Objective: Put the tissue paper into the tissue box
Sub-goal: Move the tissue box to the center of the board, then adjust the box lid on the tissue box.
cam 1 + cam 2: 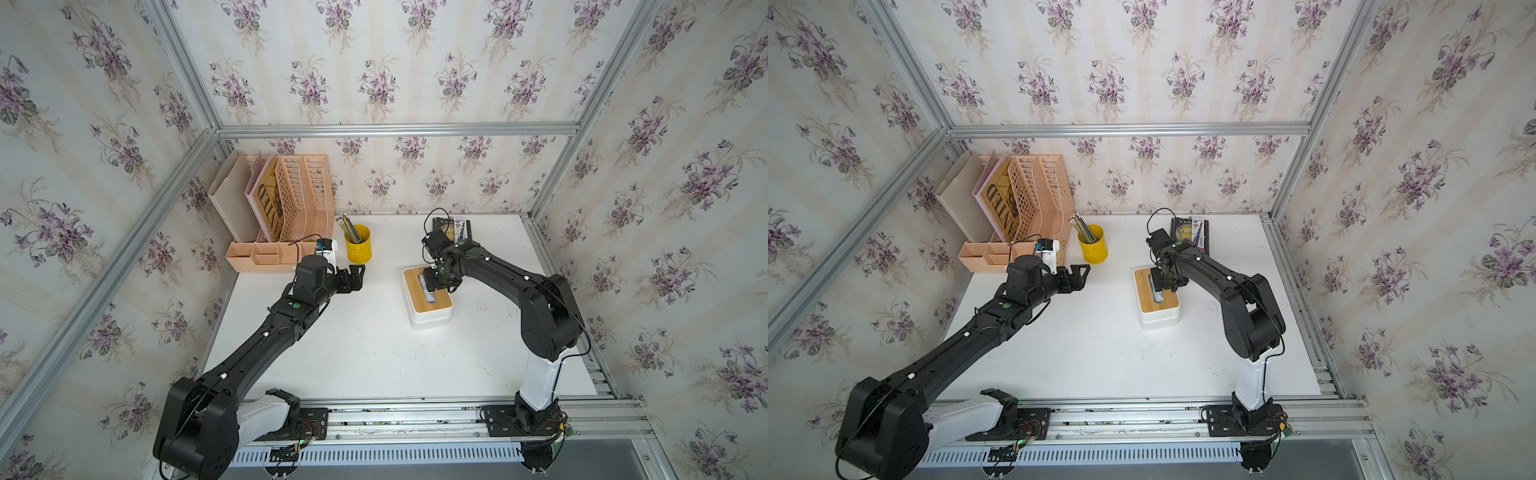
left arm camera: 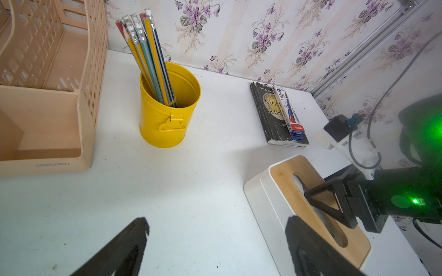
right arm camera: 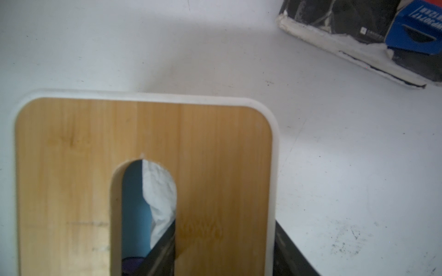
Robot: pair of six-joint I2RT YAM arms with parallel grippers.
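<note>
Tissue pack (image 3: 134, 203) lies inside the tissue box (image 1: 430, 318), lid (image 3: 71, 143) on, visible through the slot that runs the box's length. Right claw (image 1: 433, 283) sits directly above, half open, one finger in the slot; hold on lid unclear. Left claw (image 2: 216, 221) gapes empty, well apart.

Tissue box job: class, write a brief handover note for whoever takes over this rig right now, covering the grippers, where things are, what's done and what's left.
Left gripper: open, empty, beside the yellow pencil cup.
Right gripper: fingers straddle the lid, one in the slot, one outside the rim. Whether it is clamped is unclear.
Tissue paper: inside the tissue box, seen through the slot; the lid is on.
Done: pack in, box closed.
Left: probably only lifting the right gripper clear.
</note>
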